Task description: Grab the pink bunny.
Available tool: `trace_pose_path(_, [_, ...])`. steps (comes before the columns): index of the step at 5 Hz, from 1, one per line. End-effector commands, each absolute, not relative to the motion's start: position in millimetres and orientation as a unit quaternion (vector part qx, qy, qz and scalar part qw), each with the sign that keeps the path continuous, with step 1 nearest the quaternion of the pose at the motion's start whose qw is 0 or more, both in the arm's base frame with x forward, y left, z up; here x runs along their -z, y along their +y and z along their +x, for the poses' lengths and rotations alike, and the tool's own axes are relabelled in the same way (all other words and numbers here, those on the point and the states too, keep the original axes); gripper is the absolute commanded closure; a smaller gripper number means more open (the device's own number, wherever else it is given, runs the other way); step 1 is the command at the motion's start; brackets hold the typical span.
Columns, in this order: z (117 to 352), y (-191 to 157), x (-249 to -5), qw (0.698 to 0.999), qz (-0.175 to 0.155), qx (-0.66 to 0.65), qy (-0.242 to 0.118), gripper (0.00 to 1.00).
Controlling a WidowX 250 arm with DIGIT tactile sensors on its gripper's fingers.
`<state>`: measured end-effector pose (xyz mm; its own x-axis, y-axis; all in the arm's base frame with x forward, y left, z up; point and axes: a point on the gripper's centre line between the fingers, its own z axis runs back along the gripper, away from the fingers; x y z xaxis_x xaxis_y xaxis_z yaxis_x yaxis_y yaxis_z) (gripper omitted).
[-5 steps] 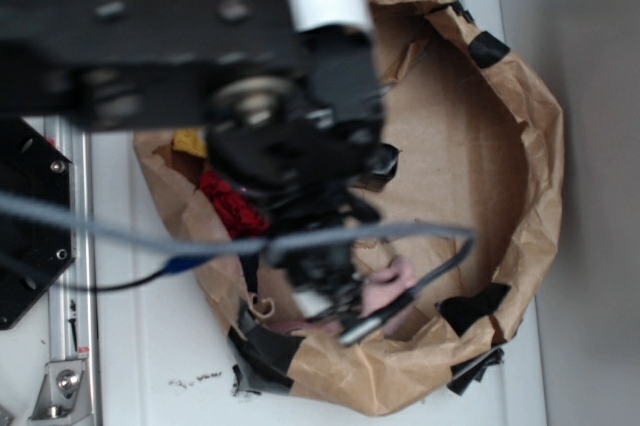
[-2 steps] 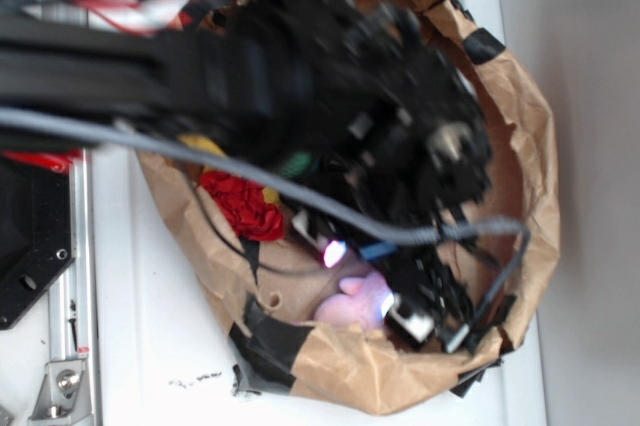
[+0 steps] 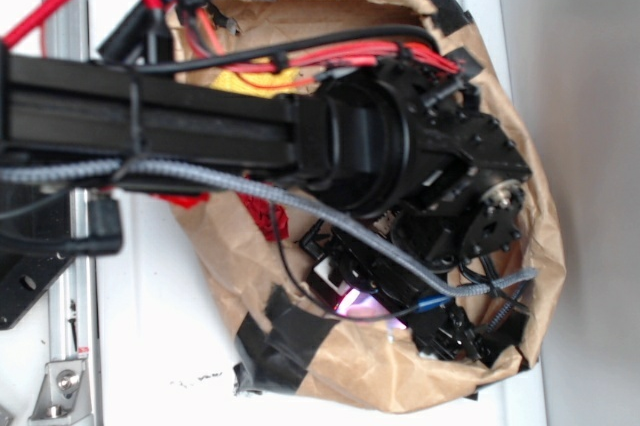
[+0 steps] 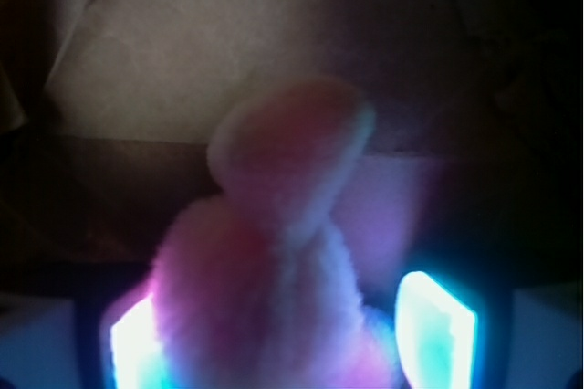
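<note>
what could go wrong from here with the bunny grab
1. In the wrist view the pink bunny sits between the two glowing pads, but off-centre, toward the left one. Closing may pinch only fuzz or an ear, so it could slip on lifting.
2. The tool is deep in the paper bag, close to its near wall. It might snag or drag the bag.
3. The grey cable loops near the bag rim and could catch.

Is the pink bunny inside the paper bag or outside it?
Inside. The pink bunny sits low within the brown paper bag, beneath the arm; only a pink patch shows between the bag wall and the tool.
</note>
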<state>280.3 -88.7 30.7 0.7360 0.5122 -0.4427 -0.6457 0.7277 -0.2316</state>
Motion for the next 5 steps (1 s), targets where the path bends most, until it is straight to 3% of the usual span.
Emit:
trace_pose_path(1, [270.3, -34.3, -73.0, 0.940, -0.145, -0.292, 0.097, 1.00])
trace_pose_path(2, [268.2, 10.4, -115.9, 0.955, -0.102, -0.278, 0.018, 1.00])
trace_pose_path(3, [266.5, 33.1, -165.3, 0.954, -0.074, -0.278, -0.085, 1.00])
trace_pose_path(4, [275.6, 19.3, -182.7, 0.976, 0.020, -0.176, -0.124, 1.00])
trace_pose_path(5, [282.1, 14.7, -171.5, 0.981, 0.048, -0.148, -0.114, 1.00])
